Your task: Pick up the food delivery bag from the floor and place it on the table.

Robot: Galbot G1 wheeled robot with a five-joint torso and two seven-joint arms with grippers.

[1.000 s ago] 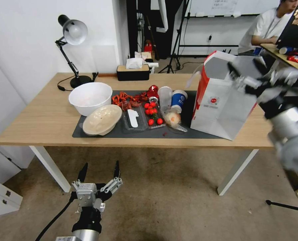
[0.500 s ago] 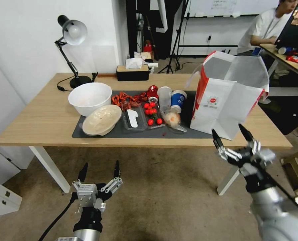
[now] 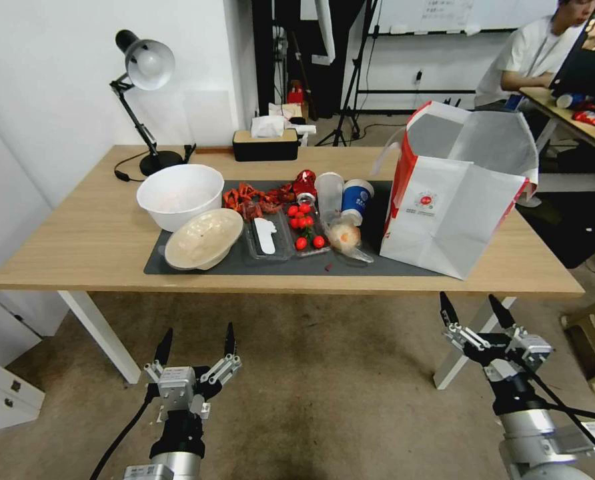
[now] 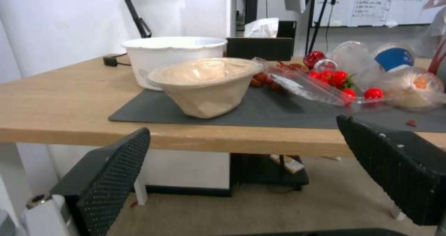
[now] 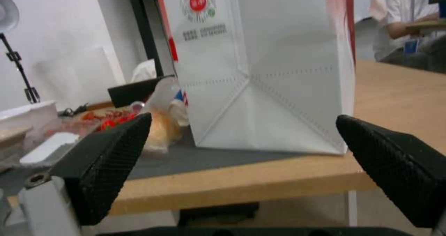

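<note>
Head view: light-wood table (image 3: 77, 240) on white legs, standing on a stained brown-grey floor (image 3: 324, 393), with a dark grey mat (image 3: 377, 263) across its middle. Food delivery bag (image 3: 444, 213) upright on the mat's right end, mouth open, foil lining showing, red logo facing the robot. To its left on the mat: two cups (image 3: 343, 193), a tray of tomatoes (image 3: 304, 227), a beige bowl (image 3: 204, 238), a white bowl (image 3: 180, 195). Desk lamp (image 3: 144, 80) and black tissue box (image 3: 265, 143) at the table's far edge. Left gripper (image 3: 195, 341) at about tabletop height before the table, fingers apart, empty. Right gripper (image 3: 474, 310) below the table's front edge near the bag's corner, fingers apart, empty.

Left wrist view: black fingers (image 4: 109, 180) spread wide, framing the table edge, beige bowl and tomatoes beyond.

Right wrist view: spread fingers (image 5: 390, 166) frame the bag's lower front, which rests on mat and tabletop, clear of both pads.
</note>
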